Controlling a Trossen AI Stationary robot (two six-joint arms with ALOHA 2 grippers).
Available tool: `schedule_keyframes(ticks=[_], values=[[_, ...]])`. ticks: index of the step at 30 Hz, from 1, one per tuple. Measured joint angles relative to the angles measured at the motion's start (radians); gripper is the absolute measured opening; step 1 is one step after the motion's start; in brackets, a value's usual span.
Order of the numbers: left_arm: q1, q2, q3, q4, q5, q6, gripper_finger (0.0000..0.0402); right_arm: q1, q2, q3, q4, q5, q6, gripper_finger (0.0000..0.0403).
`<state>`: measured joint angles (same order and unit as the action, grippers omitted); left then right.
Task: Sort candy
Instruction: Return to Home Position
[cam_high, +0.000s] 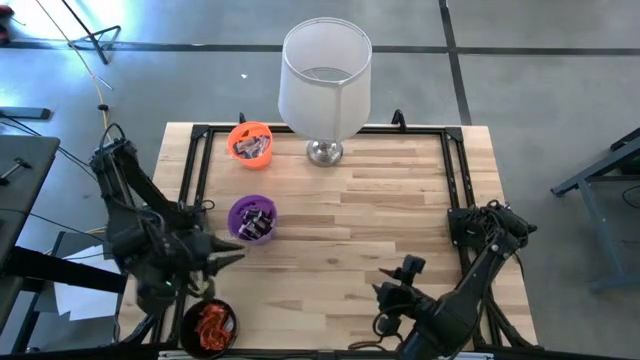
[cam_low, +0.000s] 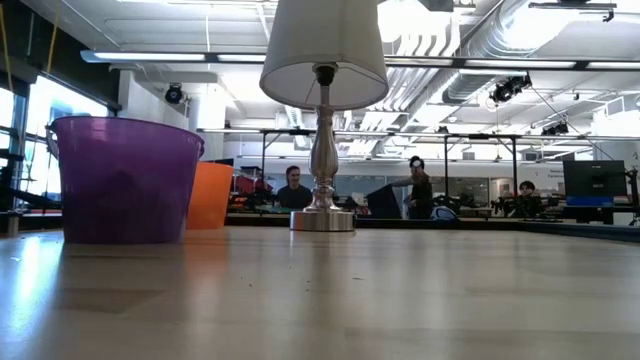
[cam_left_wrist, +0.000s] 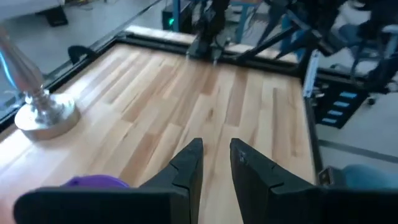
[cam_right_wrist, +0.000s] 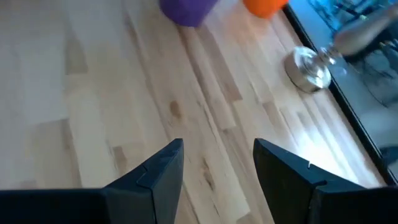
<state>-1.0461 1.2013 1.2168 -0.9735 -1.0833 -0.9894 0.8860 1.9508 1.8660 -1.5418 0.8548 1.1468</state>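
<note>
High view, listed from the near edge outward.

1. Black cup (cam_high: 187, 320), at the near-left corner of the table (cam_high: 400, 200). It holds the orange-red candy (cam_high: 212, 325).
2. Left gripper (cam_high: 234, 254), over the near-left part of the table beside the left edge, just beyond the black cup and pointing across the boards. Its fingers (cam_left_wrist: 186, 165) are a narrow slit apart with nothing between them.
3. Right gripper (cam_high: 382, 305), above the near edge, right of centre. Its fingers (cam_right_wrist: 158, 168) are spread wider and are also empty.
4. Purple cup (cam_high: 234, 212), left of centre, midway between the near and far edges. It holds the dark brown candy (cam_high: 256, 224).
5. Orange cup (cam_high: 232, 138), near the far edge towards the far-left corner. It holds the silver-white candy (cam_high: 254, 149).
6. Lamp (cam_high: 325, 75), with a white shade and a silver foot, standing at the middle of the far edge, just beside the orange cup.
7. People (cam_low: 418, 182), beyond the far edge among the workstations in the low view.
</note>
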Motion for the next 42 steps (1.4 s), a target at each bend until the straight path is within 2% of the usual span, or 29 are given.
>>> schedule_keyframes(ticks=[7, 10, 13, 15, 17, 20, 23, 26, 28, 30, 32, 36, 42], values=[[-0.086, -0.115, 0.0, -0.121, -0.085, -0.018, 0.0067, 0.0, -0.073, -0.034, -0.029, 0.111, -0.071, 0.019], [-0.099, -0.142, -0.01, -0.159, -0.089, -0.051, 0.0067, -0.002, -0.159, -0.159, -0.017, 0.182, -0.045, 0.019], [-0.1, -0.15, -0.028, -0.155, -0.049, -0.029, 0.0067, -0.02, -0.285, -0.353, 0.037, 0.188, 0.022, 0.019], [-0.1, -0.149, -0.04, -0.148, -0.016, -0.009, 0.0067, -0.031, -0.396, -0.508, 0.14, 0.191, 0.024, 0.019], [-0.1, -0.148, -0.057, -0.142, -0.01, -0.003, 0.0067, -0.038, -0.511, -0.668, 0.318, 0.19, -0.014, 0.019], [-0.1, -0.149, -0.072, -0.134, -0.011, -0.003, 0.0067, -0.044, -0.692, -0.894, 0.71, 0.172, -0.209, 0.019], [-0.1, -0.149, -0.076, -0.134, -0.027, 0.0, 0.0067, -0.062, -0.845, -1.116, 1.166, 0.068, -0.542, 0.019], [-0.1, -0.149, -0.076, -0.13, -0.041, 0.0, 0.0067, -0.106, -0.968, -1.318, 1.613, -0.116, -0.831, 0.019], [-0.1, -0.149, -0.076, -0.129, -0.041, -0.001, 0.0067, -0.149, -1.026, -1.435, 1.844, -0.255, -0.955, 0.019], [-0.1, -0.149, -0.076, -0.128, -0.041, -0.001, 0.0067, -0.191, -1.07, -1.523, 2.003, -0.348, -1.023, 0.019], [-0.1, -0.149, -0.076, -0.128, -0.041, -0.001, 0.0067, -0.23, -1.107, -1.592, 2.086, -0.391, -1.048, 0.019], [-0.1, -0.149, -0.076, -0.128, -0.041, -0.001, 0.0067, -0.309, -1.157, -1.677, 2.112, -0.441, -1.016, 0.019], [-0.1, -0.149, -0.076, -0.128, -0.042, -0.002, 0.0067, -0.409, -1.181, -1.719, 2.113, -0.629, -1.018, 0.019]])
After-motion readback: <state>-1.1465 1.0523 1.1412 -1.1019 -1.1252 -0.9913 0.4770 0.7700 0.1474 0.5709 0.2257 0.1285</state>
